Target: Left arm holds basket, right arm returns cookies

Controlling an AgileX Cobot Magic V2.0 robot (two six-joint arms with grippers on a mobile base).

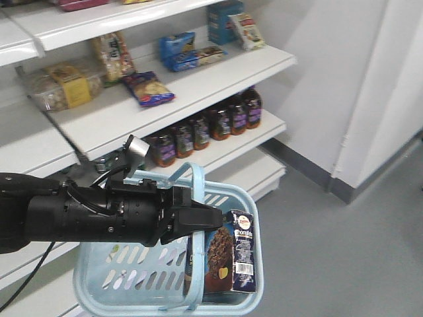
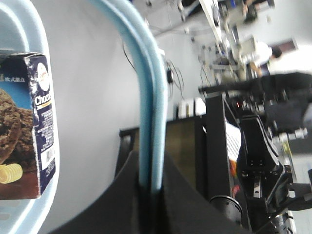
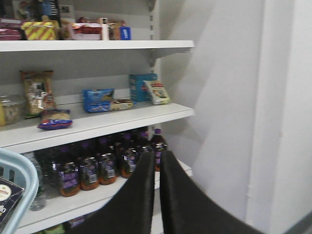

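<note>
The light blue basket point(image 1: 246, 197) hangs in front of the shelves. My left gripper point(image 1: 213, 218) is shut on its arched handle point(image 1: 197, 177); in the left wrist view the handle point(image 2: 152, 97) runs down between the black fingers of the left gripper point(image 2: 150, 189). The cookies box point(image 1: 228, 254) stands upright inside the basket at its right end, and also shows in the left wrist view point(image 2: 29, 126) and, in part, the right wrist view point(image 3: 7, 197). My right gripper point(image 3: 157, 158) is shut and empty, to the right of the basket rim point(image 3: 23, 171), facing the shelves.
White shelves point(image 1: 198, 86) carry snack bags, blue boxes point(image 3: 97, 99) and a row of dark bottles point(image 1: 205, 129). A white wall with a grey skirting point(image 1: 310, 168) and grey floor lie to the right. The robot's black base point(image 2: 243, 146) is behind the basket handle.
</note>
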